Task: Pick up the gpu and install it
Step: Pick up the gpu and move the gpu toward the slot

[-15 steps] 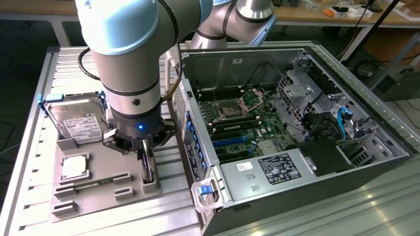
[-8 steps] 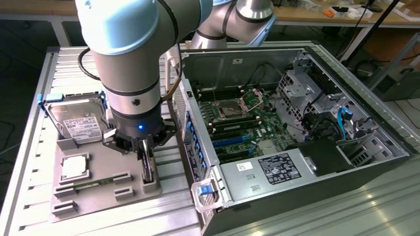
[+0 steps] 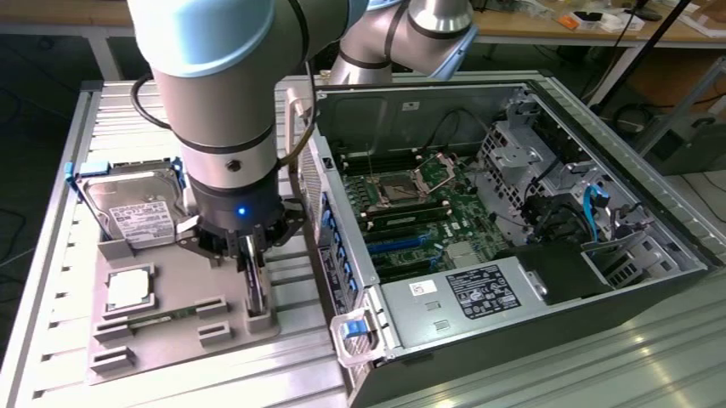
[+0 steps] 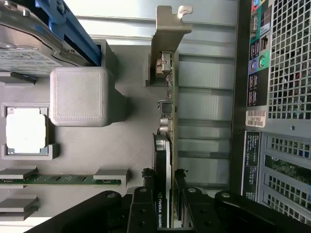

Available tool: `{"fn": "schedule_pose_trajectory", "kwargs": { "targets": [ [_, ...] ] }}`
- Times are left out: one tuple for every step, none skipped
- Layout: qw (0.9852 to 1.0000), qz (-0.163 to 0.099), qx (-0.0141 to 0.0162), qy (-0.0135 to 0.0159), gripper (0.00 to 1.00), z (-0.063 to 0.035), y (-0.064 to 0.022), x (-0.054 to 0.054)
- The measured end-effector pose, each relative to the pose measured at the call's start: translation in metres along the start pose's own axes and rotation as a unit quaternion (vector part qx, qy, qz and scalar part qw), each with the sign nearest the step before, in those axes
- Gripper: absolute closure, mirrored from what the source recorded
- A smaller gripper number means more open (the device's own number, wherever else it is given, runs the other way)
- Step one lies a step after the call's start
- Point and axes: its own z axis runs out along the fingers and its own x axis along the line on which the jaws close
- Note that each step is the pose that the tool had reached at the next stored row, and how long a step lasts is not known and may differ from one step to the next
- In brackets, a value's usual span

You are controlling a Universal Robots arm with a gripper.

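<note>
The gpu (image 4: 167, 111) stands on edge in a slot of the grey fixture tray (image 4: 131, 141), its silver bracket (image 4: 167, 29) at the end away from my wrist. It is a thin dark card with a black cooler. My gripper (image 4: 164, 194) straddles the cooler end, one black finger pressed to each face of the card. In the exterior view the gripper (image 3: 252, 255) hangs low over the tray (image 3: 170, 348), with the gpu (image 3: 258, 293) upright beneath it, beside the open computer case (image 3: 511, 221).
On the tray lie a silver hard drive (image 3: 131, 208), a square CPU (image 3: 128, 289) and a narrow green RAM stick (image 3: 153, 321). The case's perforated rear panel (image 4: 282, 97) is close beside the card. The motherboard (image 3: 431, 212) lies exposed inside the case.
</note>
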Motion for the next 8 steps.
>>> {"fn": "schedule_pose_trajectory", "kwargs": {
  "targets": [
    [1.0000,0.000,0.0000,0.0000,0.73,-0.0026,0.0001,0.000],
    [1.0000,0.000,0.0000,0.0000,0.73,-0.0051,0.0002,0.000],
    [1.0000,0.000,0.0000,0.0000,0.73,-0.0096,0.0004,0.000],
    [1.0000,0.000,0.0000,0.0000,0.73,-0.0141,0.0006,0.000],
    [1.0000,0.000,0.0000,0.0000,0.73,-0.0185,0.0008,-0.001],
    [1.0000,0.000,0.0000,0.0000,0.73,-0.0213,0.0009,-0.001],
    [1.0000,0.000,-0.0001,-0.0001,0.73,-0.0211,0.0009,-0.001],
    [1.0000,0.000,0.0000,0.0000,0.73,-0.0212,0.0009,-0.001]
  ]
}}
